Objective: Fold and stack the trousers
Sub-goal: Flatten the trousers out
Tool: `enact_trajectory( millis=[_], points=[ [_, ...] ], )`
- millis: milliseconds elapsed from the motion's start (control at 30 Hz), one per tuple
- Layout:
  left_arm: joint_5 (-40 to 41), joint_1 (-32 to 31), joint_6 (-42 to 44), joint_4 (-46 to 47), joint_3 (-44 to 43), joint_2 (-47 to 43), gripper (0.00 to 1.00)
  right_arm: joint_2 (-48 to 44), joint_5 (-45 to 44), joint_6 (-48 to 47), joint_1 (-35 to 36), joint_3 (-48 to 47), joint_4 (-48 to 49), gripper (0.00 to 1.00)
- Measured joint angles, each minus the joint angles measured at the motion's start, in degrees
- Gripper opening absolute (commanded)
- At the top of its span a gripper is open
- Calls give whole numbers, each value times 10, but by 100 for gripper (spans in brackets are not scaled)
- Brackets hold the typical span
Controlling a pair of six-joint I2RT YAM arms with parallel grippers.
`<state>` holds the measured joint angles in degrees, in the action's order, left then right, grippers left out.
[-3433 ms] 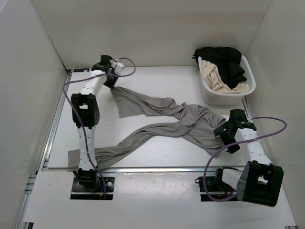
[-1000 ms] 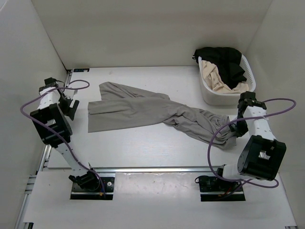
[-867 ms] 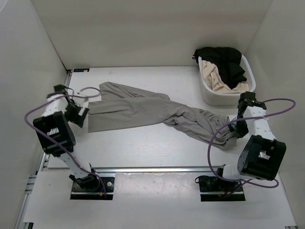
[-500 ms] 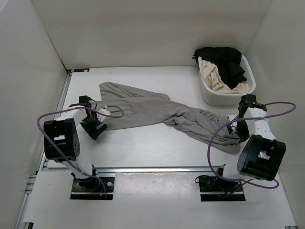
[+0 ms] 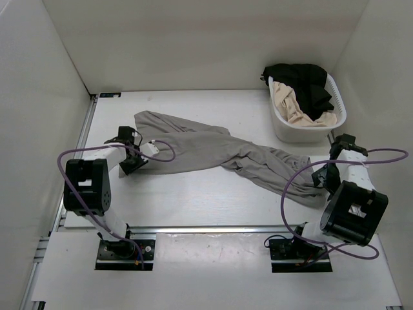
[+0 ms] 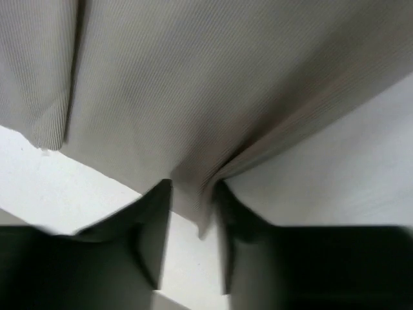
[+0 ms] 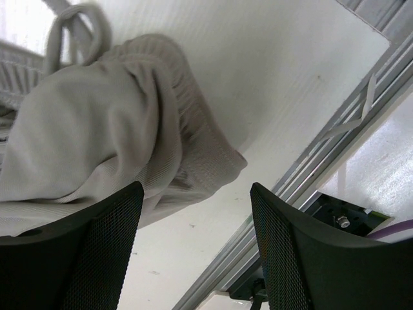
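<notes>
Grey trousers [image 5: 213, 152] lie spread across the table from the left leg hems to the bunched waistband at the right. My left gripper [image 5: 133, 159] is at the near left hem. In the left wrist view its fingers [image 6: 155, 219] are pinched on a fold of the trousers' edge [image 6: 193, 97]. My right gripper [image 5: 321, 178] is beside the waistband end. In the right wrist view it is open [image 7: 195, 191], with the ribbed waistband [image 7: 116, 129] lying between and beyond its fingers, not gripped.
A white laundry basket [image 5: 290, 132] with black and beige clothes stands at the back right, just beyond the right arm. The table's metal rail [image 7: 310, 174] runs close to the right gripper. White walls enclose the table on three sides.
My left gripper has swung from the far left edge in to the trousers' near left hem and closed on it. The right gripper has shifted slightly by the waistband.
</notes>
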<state>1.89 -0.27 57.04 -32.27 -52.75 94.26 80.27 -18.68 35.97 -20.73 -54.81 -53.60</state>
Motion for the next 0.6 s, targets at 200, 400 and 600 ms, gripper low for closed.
enact_trajectory(
  millis=[200,400,600],
  points=[
    [28,-6,-16,25,-37,60,14,0,9,-4,-21,21,16,74],
    [39,-1,-38,33,-48,67,14,-1,25,-6,-53,38,29,74],
    [-13,70,-84,-12,-97,89,14,-6,30,-15,-60,38,63,65]
  ],
)
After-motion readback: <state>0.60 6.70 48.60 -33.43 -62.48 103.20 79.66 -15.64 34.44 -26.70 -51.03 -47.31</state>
